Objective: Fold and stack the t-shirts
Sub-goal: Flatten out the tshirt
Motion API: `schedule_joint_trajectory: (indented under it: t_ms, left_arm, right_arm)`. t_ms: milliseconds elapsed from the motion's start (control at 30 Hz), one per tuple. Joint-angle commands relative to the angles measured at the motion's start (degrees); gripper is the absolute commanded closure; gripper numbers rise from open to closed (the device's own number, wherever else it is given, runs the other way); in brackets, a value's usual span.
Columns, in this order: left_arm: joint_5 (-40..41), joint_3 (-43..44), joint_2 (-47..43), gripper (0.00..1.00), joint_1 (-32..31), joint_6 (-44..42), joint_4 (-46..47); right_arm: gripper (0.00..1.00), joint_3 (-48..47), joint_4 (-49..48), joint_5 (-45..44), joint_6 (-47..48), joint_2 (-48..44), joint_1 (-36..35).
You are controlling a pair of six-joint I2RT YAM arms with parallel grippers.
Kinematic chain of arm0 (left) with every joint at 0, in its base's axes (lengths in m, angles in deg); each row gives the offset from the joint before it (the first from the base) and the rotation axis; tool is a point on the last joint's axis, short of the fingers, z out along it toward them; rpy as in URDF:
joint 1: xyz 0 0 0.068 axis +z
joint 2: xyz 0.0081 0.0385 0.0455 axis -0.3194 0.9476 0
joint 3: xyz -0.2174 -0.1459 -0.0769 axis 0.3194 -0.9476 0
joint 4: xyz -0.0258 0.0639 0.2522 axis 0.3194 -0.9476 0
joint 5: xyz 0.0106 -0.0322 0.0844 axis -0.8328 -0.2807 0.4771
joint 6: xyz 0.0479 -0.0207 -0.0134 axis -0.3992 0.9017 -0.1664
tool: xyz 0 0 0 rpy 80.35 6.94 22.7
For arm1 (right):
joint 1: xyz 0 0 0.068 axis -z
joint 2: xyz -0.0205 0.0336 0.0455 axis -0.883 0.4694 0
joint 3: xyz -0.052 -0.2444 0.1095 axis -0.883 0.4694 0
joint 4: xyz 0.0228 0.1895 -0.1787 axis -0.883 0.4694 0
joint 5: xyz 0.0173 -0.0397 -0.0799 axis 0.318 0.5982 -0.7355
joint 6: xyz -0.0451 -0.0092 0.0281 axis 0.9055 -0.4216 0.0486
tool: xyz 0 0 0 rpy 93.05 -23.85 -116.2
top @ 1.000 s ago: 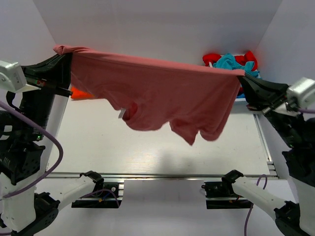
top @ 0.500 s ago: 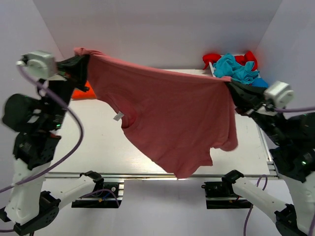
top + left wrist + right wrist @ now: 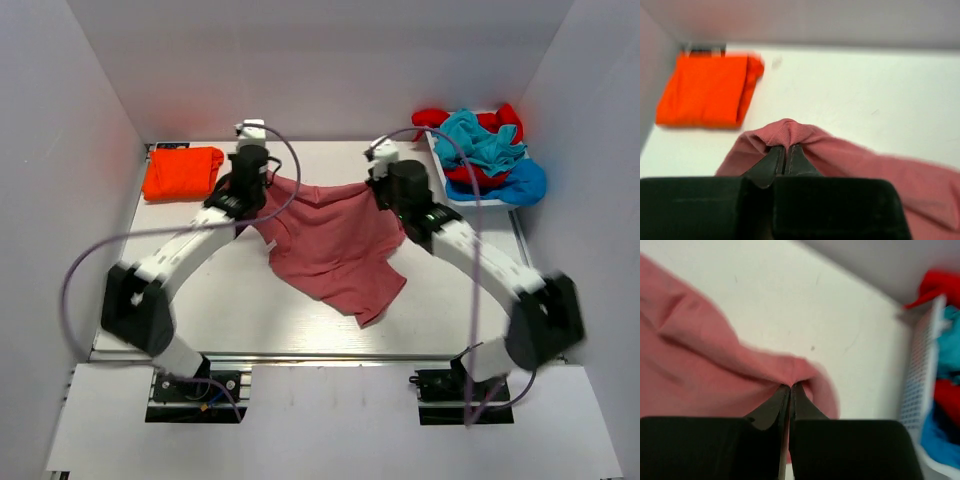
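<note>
Your basket (image 3: 921, 390) at the far right is holding the crumpled red, teal and blue shirts (image 3: 482, 150). Your left pincer (image 3: 786, 150) and right pincer (image 3: 790, 386) are each clamping, fully closed, the far edge of the pink shirt (image 3: 335, 245), which is held up over mid-counter (image 3: 240, 310). The folded orange shirt (image 3: 182, 172) is sitting far left.

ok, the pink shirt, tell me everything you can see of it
The pink shirt is dusty pink-red, a soft fine-ribbed knit by its look, unfolded and rumpled. It hangs over the middle of the table, its far edge pulled between the two arms and its body narrowing to a point toward the near edge. The left tool and right tool are each shut on a pinched fold of that far edge.
</note>
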Motion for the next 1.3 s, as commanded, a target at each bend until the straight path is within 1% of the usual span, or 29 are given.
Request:
schedule_joint_trajectory:
  t_ms: [0, 33, 67, 100, 167, 233, 267, 300, 333, 367, 400, 433, 467, 633, 700, 733, 800, 833, 867, 900, 933, 967, 1000, 1033, 1067, 1133, 1167, 1233, 1267]
  left_arm:
    - [5.08, 3.56, 10.0, 1.0, 4.42, 5.52, 1.14]
    - [5.07, 6.53, 15.95, 1.0, 5.22, 5.53, 1.14]
    - [5.6, 8.13, 18.7, 1.0, 6.1, 6.05, 1.14]
    - [5.6, 9.8, 21.34, 1.0, 6.89, 6.05, 1.14]
    - [5.6, 15.68, 29.23, 1.0, 9.09, 5.44, 0.27]
    - [5.6, 23.12, 34.0, 1.0, 10.75, 5.44, -2.53]
    - [5.6, 25.09, 36.03, 0.95, 11.29, 5.44, -4.46]
    - [5.6, 26.93, 39.44, 0.83, 11.29, 5.44, -5.53]
    - [4.91, 30.17, 40.87, 0.65, 12.16, 5.44, -6.41]
    - [4.2, 31.68, 41.92, 0.32, 12.95, 6.4, -7.46]
    - [3.5, 33.0, 42.63, 0.16, 12.96, 7.19, -10.34]
    - [1.93, 34.84, 43.25, 0.02, 13.66, 7.81, -11.59]
    - [1.13, 35.65, 43.25, 0.0, 13.66, 8.33, -12.91]
    - [-1.6, 34.18, 36.68, 0.0, 13.66, 8.34, -17.31]
    - [-3.88, 30.66, 30.71, 0.0, 13.66, 8.34, -17.31]
    - [-5.89, 29.51, 28.77, 0.0, 13.66, 8.34, -17.31]
    - [-8.88, 25.66, 24.73, 0.0, 12.61, 10.35, -18.1]
    - [-13.69, 23.98, 20.36, 0.0, 12.61, 10.36, -18.1]
    - [-17.13, 22.05, 18.23, 0.0, 12.09, 10.36, -17.58]
    - [-21.95, 17.51, 16.2, 0.0, 12.08, 10.36, -16.45]
    - [-31.13, 14.76, 14.18, 0.0, 12.08, 11.23, -13.3]
    - [-34.7, 11.69, 12.16, 0.0, 11.21, 12.89, -11.18]
    - [-38.48, 4.44, 8.75, 0.0, 10.68, 14.48, -8.2]
    - [-45.65, 1.15, 7.58, 0.0, 8.85, 16.41, -5.13]
    - [-47.03, -1.58, 6.87, 0.0, 7.44, 17.9, -1.7]
    - [-45.74, -5.3, 6.87, 0.0, 3.58, 18.71, -1.67]
    - [-44.6, -5.91, 6.87, 0.0, -1.14, 19.49, -2.19]
    - [-42.41, -7.32, 6.87, 0.0, -6.26, 19.5, -2.2]
    - [-40.82, -7.32, 6.87, 0.0, -11.51, 18.46, -2.89]
  right_arm:
    - [1.0, -6.3, -2.85, -6.23, -2.32, 11.82, 0.68]
    - [1.0, -9.19, -2.49, -6.57, -2.15, 19.94, 1.03]
    - [1.0, -11.04, -2.05, -6.92, -2.58, 22.28, 1.38]
    - [1.0, -17.06, 0.21, -8.14, -3.63, 24.66, 1.38]
    - [1.0, -21.06, 1.9, -8.16, -4.16, 32.88, 1.99]
    - [1.0, -27.83, 2.96, -6.58, -4.08, 37.57, 2.17]
    - [1.0, -29.33, 2.96, -5.96, -4.16, 40.12, 2.44]
    - [0.97, -33.34, 4.88, -5.35, -4.16, 42.15, 2.61]
    - [0.85, -34.69, 6.2, -5.26, -4.34, 42.87, 3.05]
    - [0.71, -36.97, 6.91, -5.08, -4.86, 43.74, 2.97]
    - [0.52, -37.95, 7.35, -5.08, -5.13, 45.23, 3.31]
    - [0.21, -39.43, 9.27, -4.99, -5.91, 45.42, 3.4]
    - [0.1, -40.23, 9.72, -4.99, -7.05, 45.25, 3.41]
    - [0.1, -37.62, 13.77, -6.4, -14.68, 37.19, 3.84]
    - [0.1, -33.58, 14.04, -4.38, -16.9, 31.82, 4.02]
    - [0.1, -30.34, 14.21, -3.68, -18.65, 26.14, 4.28]
    - [0.1, -23.14, 14.04, -3.32, -22.6, 22.33, 4.46]
    - [0.1, -21.1, 14.21, -3.67, -23.58, 16.56, 4.55]
    - [0.1, -14.82, 14.56, -5.67, -25.68, 14.68, 4.81]
    - [0.1, -12.75, 15.08, -6.48, -27.96, 12.75, 5.07]
    - [0.1, -10.64, 15.53, -7.44, -28.94, 7.51, 5.51]
    - [0.1, -8.97, 15.96, -8.15, -29.91, 5.71, 5.78]
    - [0.1, -3.82, 17.1, -9.98, -33.83, 2.91, 5.78]
    - [0.1, -2.46, 18.5, -12.18, -35.0, 1.66, 6.21]
    - [0.1, -0.36, 19.3, -13.16, -37.28, -0.52, 6.65]
    - [0.1, 2.99, 21.49, -14.92, -38.53, -3.61, 7.01]
    - [0.1, 3.78, 21.85, -14.84, -38.53, -4.49, 7.1]
    - [0.1, 7.28, 22.9, -15.71, -39.66, -8.18, 7.71]
    - [0.1, 8.09, 23.52, -16.41, -40.28, -10.02, 7.71]
